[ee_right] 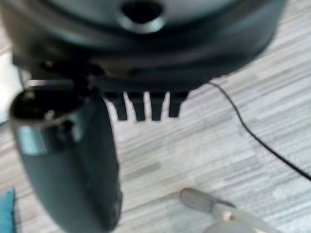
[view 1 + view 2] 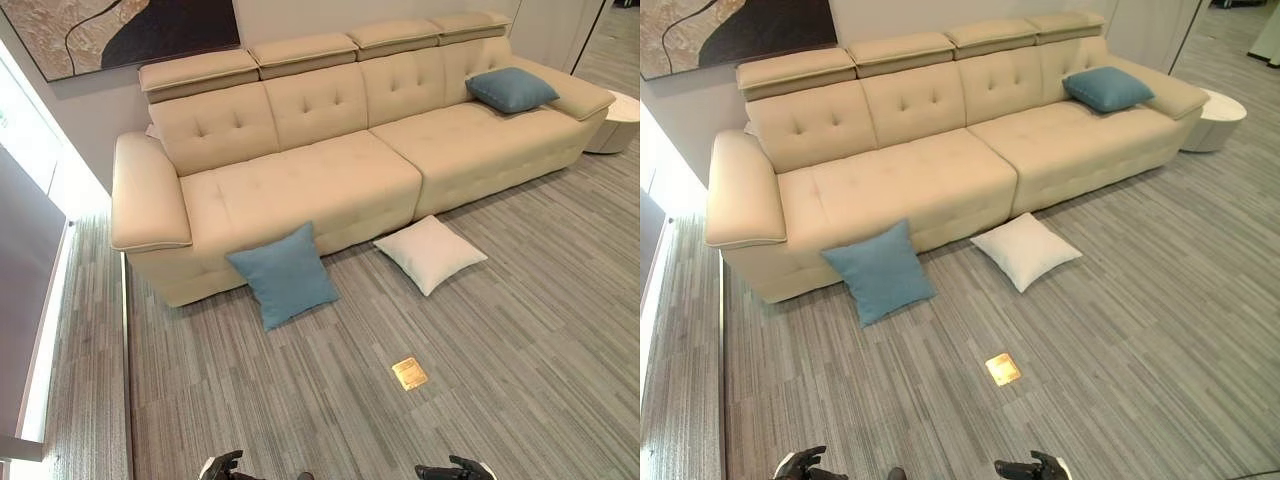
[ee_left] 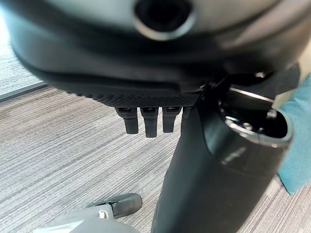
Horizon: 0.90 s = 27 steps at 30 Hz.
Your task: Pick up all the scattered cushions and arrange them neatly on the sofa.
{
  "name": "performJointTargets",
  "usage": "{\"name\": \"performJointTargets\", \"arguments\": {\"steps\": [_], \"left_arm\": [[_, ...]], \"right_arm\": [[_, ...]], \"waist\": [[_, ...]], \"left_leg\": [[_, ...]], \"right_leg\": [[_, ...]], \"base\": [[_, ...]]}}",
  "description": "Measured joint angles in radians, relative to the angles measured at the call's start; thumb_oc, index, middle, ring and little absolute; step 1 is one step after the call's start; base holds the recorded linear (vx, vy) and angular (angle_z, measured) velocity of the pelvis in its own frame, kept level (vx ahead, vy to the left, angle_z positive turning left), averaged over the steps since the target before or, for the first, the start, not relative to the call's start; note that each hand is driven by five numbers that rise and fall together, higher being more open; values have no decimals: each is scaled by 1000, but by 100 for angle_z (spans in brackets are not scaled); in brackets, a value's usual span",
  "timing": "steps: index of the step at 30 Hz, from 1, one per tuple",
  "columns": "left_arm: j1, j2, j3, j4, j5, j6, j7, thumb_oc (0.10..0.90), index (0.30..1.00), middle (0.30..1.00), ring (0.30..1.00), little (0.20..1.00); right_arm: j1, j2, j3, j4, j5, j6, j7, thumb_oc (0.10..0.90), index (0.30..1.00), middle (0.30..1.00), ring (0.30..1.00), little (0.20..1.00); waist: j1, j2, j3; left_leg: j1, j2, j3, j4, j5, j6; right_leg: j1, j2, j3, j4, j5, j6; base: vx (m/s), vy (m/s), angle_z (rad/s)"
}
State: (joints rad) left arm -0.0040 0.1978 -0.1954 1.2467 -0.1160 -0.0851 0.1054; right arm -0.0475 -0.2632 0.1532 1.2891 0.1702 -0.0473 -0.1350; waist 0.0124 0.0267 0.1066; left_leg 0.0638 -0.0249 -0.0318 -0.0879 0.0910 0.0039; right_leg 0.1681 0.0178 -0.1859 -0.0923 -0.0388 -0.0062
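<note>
A blue cushion point(image 2: 284, 275) stands on the floor, leaning against the front of the beige sofa point(image 2: 300, 185) near its left arm. To its right a white cushion point(image 2: 430, 252) lies flat on the carpet, just before the sofa's middle. A second blue cushion point(image 2: 511, 89) rests on the sofa's right end seat. My left hand point(image 2: 222, 465) and right hand point(image 2: 455, 468) hang low at the near edge, far from the cushions. Both are open and hold nothing, as the straight fingers point(image 3: 150, 124) and fingers point(image 1: 146, 108) in the wrist views show. A blue cushion edge point(image 3: 299, 145) shows past the left thumb.
A brass floor socket point(image 2: 409, 373) sits in the striped grey carpet between me and the cushions. A round white side table point(image 2: 618, 122) stands beyond the sofa's right end. A painting point(image 2: 120, 30) hangs behind the sofa, and a bright window strip runs along the left.
</note>
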Motion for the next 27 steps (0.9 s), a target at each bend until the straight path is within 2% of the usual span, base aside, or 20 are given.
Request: {"name": "performJointTargets", "arguments": {"steps": [19, 25, 27], "left_arm": [[-6, 1, 0, -1, -1, 0, 19, 800, 900, 900, 900, 900], [-38, -3, -1, -1, -2, 0, 20, 800, 900, 900, 900, 900], [-56, -8, -2, -1, -3, 0, 19, 800, 900, 900, 900, 900]], "right_arm": [[6, 10, 1, 2, -7, 0, 0, 800, 900, 900, 900, 900], [-5, 9, 17, 3, -8, 0, -2, 800, 900, 900, 900, 900], [-12, 8, 24, 11, -8, 1, -2, 800, 900, 900, 900, 900]], "waist": [[0, -12, 20], [0, -8, 56], [-1, -10, 67]], "left_leg": [[1, 8, -4, 1, 5, -7], [-32, 12, -38, 21, 18, -27], [-69, 7, -74, 41, 31, -47]], "right_leg": [[3, 9, -1, -6, -1, 1], [-9, 16, -28, 0, 3, -6], [-24, 17, -58, 0, 6, -14]], "base": [[-7, -44, 1], [-37, -57, 19], [14, -31, 37]]}}
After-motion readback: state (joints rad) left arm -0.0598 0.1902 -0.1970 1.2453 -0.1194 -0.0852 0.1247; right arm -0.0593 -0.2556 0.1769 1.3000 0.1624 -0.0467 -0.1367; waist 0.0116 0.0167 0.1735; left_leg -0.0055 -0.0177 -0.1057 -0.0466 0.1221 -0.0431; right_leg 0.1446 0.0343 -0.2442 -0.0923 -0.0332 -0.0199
